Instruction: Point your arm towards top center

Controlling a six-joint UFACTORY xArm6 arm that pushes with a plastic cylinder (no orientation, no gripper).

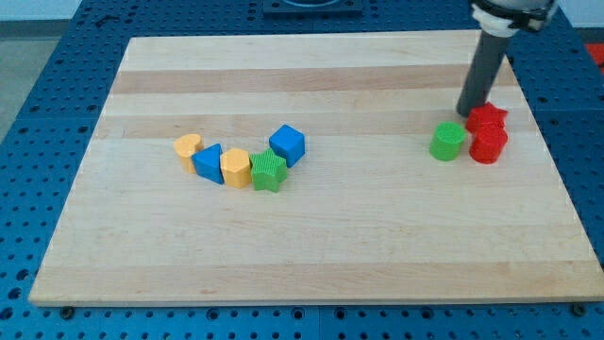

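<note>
The desk is a pale wooden board on a blue pegboard, bare along its 12 o'clock edge, where the task sends me. The dark rod comes down at about 2 o'clock; my tip rests just at the upper left of a red star block, apparently touching it. There is no pincer here, so nothing spread or pinching.

Just below sit a red round block and a green round block. Around 9 o'clock lie a blue cube, a green star block, two yellow blocks and a blue wedge.

The risk, I judge: swinging away carelessly could drag the red star or nudge the green round block.
</note>
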